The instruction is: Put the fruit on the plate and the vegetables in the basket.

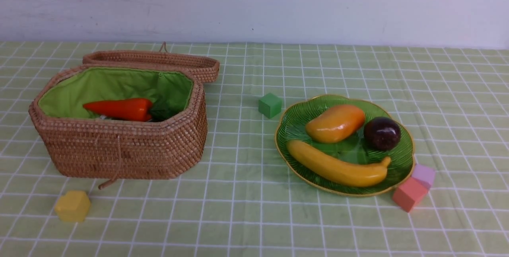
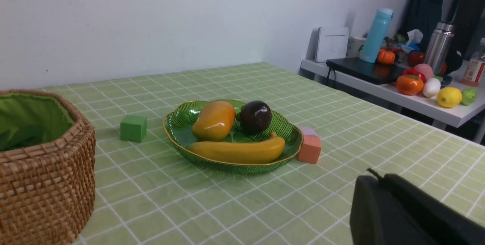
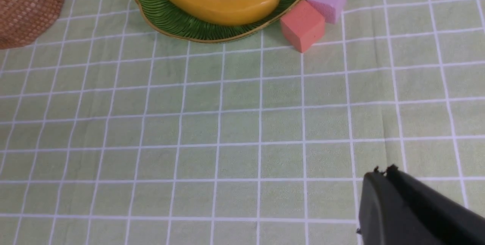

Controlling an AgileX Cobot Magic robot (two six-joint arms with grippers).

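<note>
Fruit first: the banana (image 1: 338,167), mango (image 1: 335,123) and mangosteen (image 1: 382,133) all sit on the plate (image 1: 401,157), right of centre in the front view, banana along the near edge, mango and mangosteen behind it. Over on the left stands the basket (image 1: 119,145), lid (image 1: 153,60) thrown back behind it, and the carrot (image 1: 119,109) lies inside on the green lining; the other vegetables can't be made out in there. Around them, a green block (image 1: 270,105) sits between basket and plate, a pink block (image 1: 408,194) and a purple block (image 1: 424,175) crowd the plate's lower right rim, and a yellow block (image 1: 72,206) rests at lower left. Left gripper (image 2: 373,178), lower right of its wrist view, has its fingers pressed together on nothing; right gripper (image 3: 382,172) likewise, fingers closed and empty above bare tablecloth (image 3: 227,123).
</note>
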